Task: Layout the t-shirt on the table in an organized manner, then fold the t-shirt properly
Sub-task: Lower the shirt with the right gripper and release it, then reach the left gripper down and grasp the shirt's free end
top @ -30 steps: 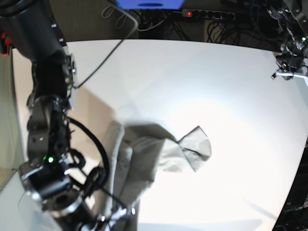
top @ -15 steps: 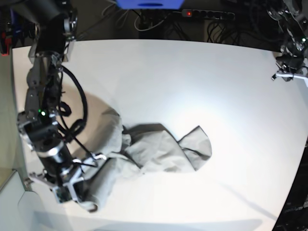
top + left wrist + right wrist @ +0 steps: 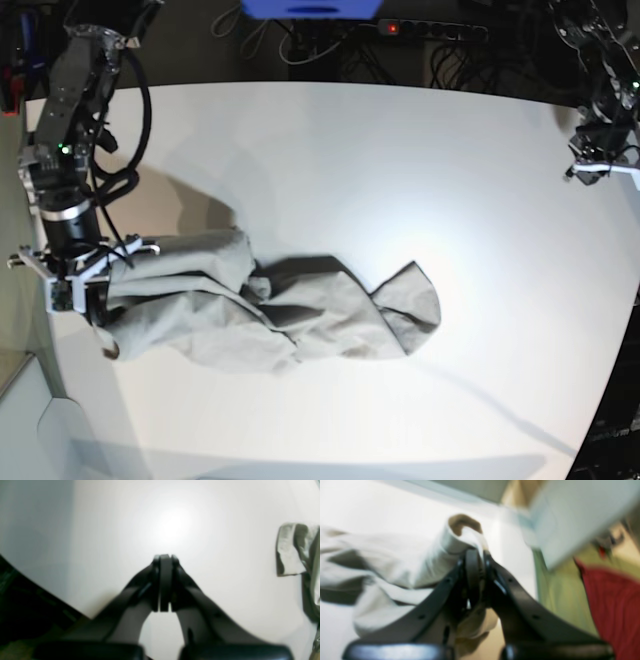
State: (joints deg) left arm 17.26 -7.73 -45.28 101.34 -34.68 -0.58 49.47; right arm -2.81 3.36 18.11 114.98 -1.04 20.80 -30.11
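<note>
One arm working: right gripper (image 3: 475, 555) clenched on t-shirt (image 3: 270, 315) edge at table (image 3: 400, 150) near-left margin; shirt bunched, stretched toward centre. Left gripper (image 3: 163, 560) clamped empty, well apart. Risk: thin pinch slips under drag tension; fabric overhangs edge.

Right gripper (image 3: 95, 315) swung from the table's (image 3: 400, 160) near edge out to its end on the right arm's side, clamped on a bunched hem of the t-shirt (image 3: 260, 310). Cloth got dragged with it: heaped vertical bundle became a long, low band stretched toward that end. Sleeve end didn't follow.
</note>
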